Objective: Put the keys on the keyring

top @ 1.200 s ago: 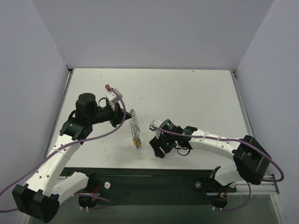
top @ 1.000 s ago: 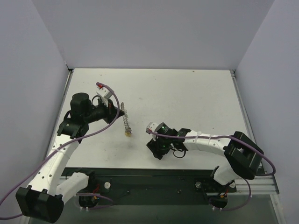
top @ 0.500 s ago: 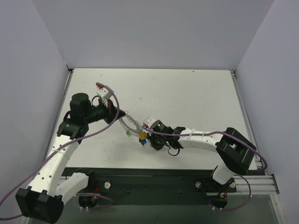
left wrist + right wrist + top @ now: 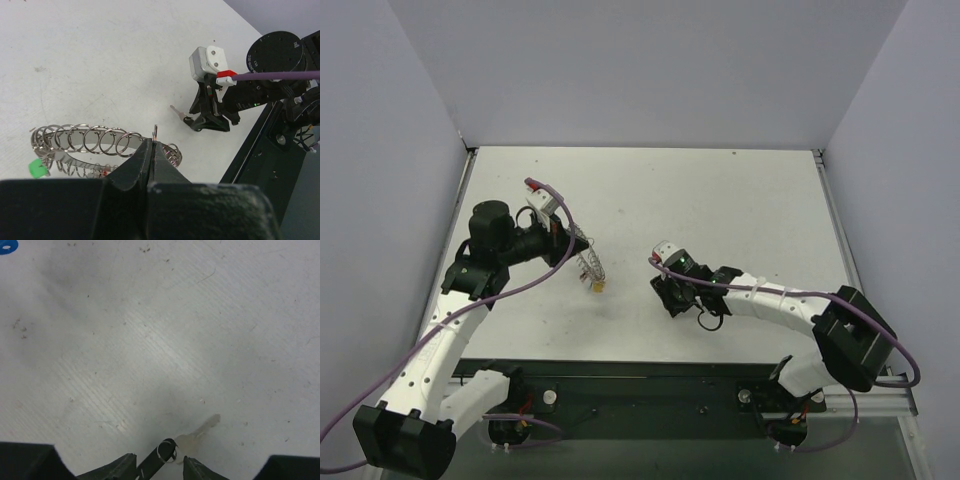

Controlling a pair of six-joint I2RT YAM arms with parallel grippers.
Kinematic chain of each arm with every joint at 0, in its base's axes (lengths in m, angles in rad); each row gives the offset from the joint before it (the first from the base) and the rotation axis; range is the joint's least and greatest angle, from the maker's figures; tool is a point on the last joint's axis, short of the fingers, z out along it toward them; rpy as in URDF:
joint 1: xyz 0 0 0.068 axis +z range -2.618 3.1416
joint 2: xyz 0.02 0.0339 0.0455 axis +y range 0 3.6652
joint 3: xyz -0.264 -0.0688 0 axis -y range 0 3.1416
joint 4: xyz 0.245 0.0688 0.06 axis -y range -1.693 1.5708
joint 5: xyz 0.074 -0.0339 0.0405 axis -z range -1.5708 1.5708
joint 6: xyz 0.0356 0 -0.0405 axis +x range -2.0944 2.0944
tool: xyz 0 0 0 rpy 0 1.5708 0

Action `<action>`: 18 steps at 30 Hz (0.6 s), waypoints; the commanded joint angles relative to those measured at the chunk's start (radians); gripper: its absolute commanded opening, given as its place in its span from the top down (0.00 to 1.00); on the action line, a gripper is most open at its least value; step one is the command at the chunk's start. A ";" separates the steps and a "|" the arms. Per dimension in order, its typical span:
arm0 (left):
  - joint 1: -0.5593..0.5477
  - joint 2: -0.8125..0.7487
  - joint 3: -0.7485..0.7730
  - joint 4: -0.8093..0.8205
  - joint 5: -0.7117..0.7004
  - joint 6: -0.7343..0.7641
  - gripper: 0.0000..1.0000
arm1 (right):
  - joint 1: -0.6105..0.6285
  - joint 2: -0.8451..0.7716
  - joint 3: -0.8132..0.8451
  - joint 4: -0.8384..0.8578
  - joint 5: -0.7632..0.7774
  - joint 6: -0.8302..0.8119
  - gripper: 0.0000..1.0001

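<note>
Left gripper (image 4: 151, 146) was clamped shut on the keyring (image 4: 90, 141). Well off to the ring's right, the right gripper (image 4: 159, 467) straddled a black-headed key (image 4: 169, 447). I couldn't tell whether it was pinching it. A loose hold might let that key twist and miss the coil.

Left of centre over the white surface (image 4: 740, 200), the left jaws hold the upper end of the keyring (image 4: 588, 262). It shows edge-on, slanting down and right, with a yellow key (image 4: 600, 287) at its lower end. The right jaws sit low, right of centre, well apart from it.
</note>
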 commanded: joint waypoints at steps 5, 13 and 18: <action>0.005 -0.025 0.006 0.081 0.012 -0.009 1.00 | 0.038 -0.132 -0.046 -0.007 0.074 0.040 0.31; 0.004 -0.025 0.006 0.082 0.016 -0.009 1.00 | -0.056 -0.099 -0.018 -0.057 0.084 0.141 0.41; 0.005 -0.028 0.003 0.081 0.015 -0.009 1.00 | -0.102 -0.070 -0.015 -0.100 0.072 0.197 0.52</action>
